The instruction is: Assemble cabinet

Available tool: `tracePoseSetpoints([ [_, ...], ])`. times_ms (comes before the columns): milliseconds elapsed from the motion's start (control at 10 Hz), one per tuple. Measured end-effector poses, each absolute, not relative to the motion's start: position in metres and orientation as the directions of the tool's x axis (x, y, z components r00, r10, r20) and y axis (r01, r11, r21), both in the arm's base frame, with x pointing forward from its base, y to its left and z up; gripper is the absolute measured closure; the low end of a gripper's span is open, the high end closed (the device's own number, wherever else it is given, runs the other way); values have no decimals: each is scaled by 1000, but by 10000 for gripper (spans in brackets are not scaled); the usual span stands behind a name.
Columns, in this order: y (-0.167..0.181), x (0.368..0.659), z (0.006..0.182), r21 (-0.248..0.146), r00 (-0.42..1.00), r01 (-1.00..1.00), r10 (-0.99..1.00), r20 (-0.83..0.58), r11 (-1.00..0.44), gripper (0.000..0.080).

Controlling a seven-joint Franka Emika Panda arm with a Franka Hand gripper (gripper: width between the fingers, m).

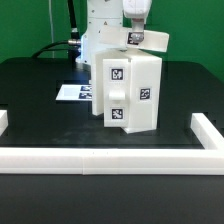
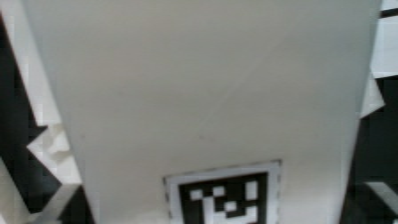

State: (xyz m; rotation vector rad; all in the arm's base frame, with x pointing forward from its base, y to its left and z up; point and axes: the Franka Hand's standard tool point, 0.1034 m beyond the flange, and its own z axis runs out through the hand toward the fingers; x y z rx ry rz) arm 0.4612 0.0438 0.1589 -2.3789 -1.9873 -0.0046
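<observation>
The cabinet (image 1: 126,92) stands upright in the middle of the black table, a white box with tag markers on its faces. My gripper (image 1: 135,27) comes down from above and is shut on a flat white top panel (image 1: 141,40) with a tag. It holds the panel tilted just over the cabinet's top. In the wrist view the panel (image 2: 187,100) fills almost the whole picture, with its tag (image 2: 222,200) close to the jaws. The fingers are hidden at the picture's edge.
The marker board (image 1: 73,93) lies flat on the exterior view's left of the cabinet. A low white border rail (image 1: 100,160) runs along the front, with ends at both sides. The arm's white base (image 1: 98,25) stands behind the cabinet.
</observation>
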Motion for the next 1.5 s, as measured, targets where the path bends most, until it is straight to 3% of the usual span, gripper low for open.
tracePoseSetpoints([
  [500, 44, 463, 158, -41, 248, 968, 969, 23, -247, 230],
  [1000, 48, 467, 157, -48, 624, 781, 782, 18, -622, 230],
  [1500, 50, 471, 157, -52, 857, 514, 515, 12, -856, 230],
])
